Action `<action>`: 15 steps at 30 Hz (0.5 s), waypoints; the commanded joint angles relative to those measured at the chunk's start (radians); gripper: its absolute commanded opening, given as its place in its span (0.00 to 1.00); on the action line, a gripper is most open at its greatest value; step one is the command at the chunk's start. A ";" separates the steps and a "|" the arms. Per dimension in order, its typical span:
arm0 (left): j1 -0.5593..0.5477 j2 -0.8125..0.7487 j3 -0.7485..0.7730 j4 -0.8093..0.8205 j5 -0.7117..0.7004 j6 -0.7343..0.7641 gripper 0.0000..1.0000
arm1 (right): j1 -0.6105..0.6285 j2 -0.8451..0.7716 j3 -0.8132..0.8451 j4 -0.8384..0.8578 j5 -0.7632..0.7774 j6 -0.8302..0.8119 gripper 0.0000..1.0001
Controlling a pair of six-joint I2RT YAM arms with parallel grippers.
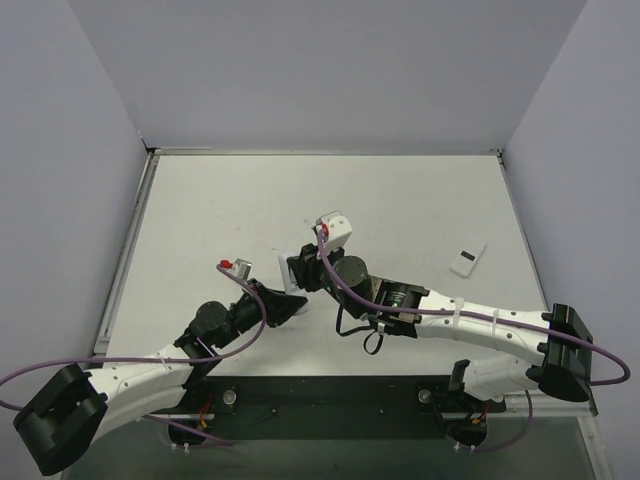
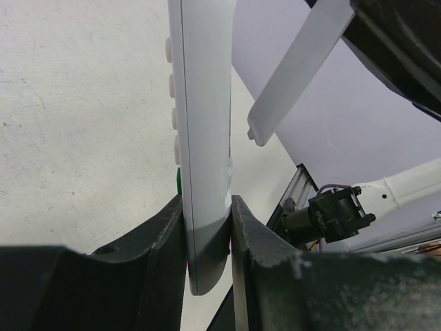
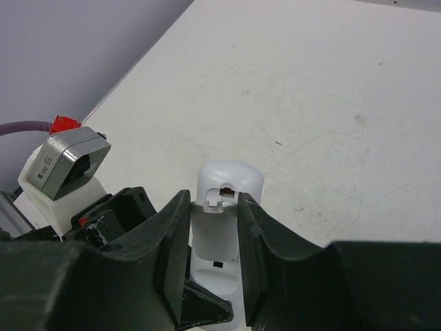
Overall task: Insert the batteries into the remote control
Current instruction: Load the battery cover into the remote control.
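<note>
Left wrist view: the left gripper (image 2: pixel 207 214) is clamped on the front and back faces of the remote (image 2: pixel 203 103), near one end. Its buttons face left and most of its length stands free beyond the fingers. That is the first risk. Any sideways push on the free end has plenty of leverage, so the remote could pivot or slide out of the pinch.

Just to the right, a flat white cover (image 2: pixel 303 69) with a small tab hangs tilted away from the remote, not touching it. In the right wrist view the right gripper (image 3: pixel 215 207) appears closed on that cover, with the remote's rounded end just behind. If the cover meets the remote at this angle, the tab could catch, jam or bend.

I cannot make out the batteries in any view. Whether they are already in the bay is unclear, and fitting the cover over an empty bay would spoil the task.

Seen from above, both wrists crowd together over the middle of the counter (image 1: pixel 400 200), so the fingers and purple cables have little clearance from each other. The left rail (image 1: pixel 125 260) is well apart. There is open surface behind and to the right, where a white item (image 1: pixel 467 259) lies alone, well short of the right edge.
</note>
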 commanded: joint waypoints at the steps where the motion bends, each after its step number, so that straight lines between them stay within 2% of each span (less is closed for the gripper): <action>1: -0.007 -0.015 0.006 0.097 -0.002 0.006 0.00 | 0.017 -0.002 0.001 0.083 0.055 -0.018 0.00; 15: -0.010 -0.032 -0.001 0.095 -0.020 -0.012 0.00 | 0.035 0.019 -0.013 0.083 0.087 -0.021 0.00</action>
